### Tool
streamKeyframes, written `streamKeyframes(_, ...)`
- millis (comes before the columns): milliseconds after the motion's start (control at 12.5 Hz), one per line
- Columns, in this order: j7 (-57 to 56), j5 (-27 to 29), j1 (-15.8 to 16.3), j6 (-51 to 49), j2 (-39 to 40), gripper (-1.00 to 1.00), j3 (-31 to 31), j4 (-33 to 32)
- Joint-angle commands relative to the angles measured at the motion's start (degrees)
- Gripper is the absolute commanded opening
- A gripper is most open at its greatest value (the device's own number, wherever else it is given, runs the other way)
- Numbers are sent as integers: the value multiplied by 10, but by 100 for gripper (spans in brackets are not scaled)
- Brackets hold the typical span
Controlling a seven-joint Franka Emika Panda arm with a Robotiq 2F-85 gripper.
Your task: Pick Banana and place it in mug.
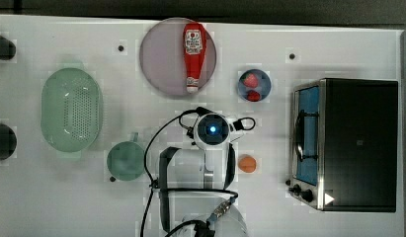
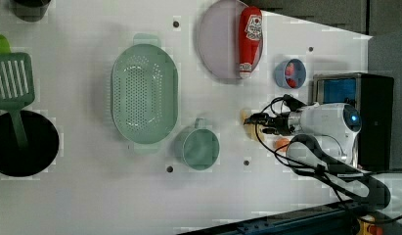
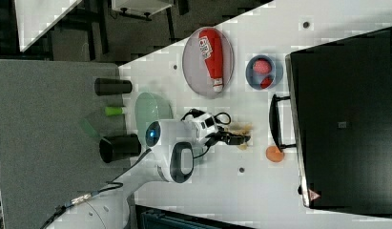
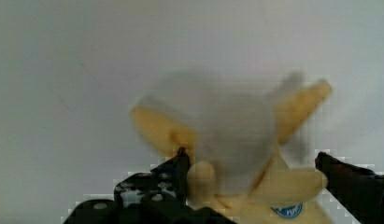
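Yellow banana (image 4: pixel 255 182) sits right between the gripper (image 4: pixel 248 163) jaws in the wrist view, fingers spread wide either side, not pinching yet. In the left view it's centre-right of the frame, w/ the mug (image 2: pixel 200 148) well apart toward lower centre. Looks light and soft, prob a peeled-open toy w/ floppy flaps: skin smooth, could slip. Best bet is to grab the thick body near the sticker, not the flaps, w/ gentle squeeze. Orange fruit (image 1: pixel 247 164) nearby, keep clear.
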Motion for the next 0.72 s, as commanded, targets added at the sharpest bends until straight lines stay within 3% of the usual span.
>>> streamKeyframes(80,-11,-6,-7,31,-4,42,9,-4)
streamKeyframes(320,-11,-6,-7,37,-5,-25,10,-3)
streamKeyframes(720,-10,-5,-8,36,-29,-28,11,-2)
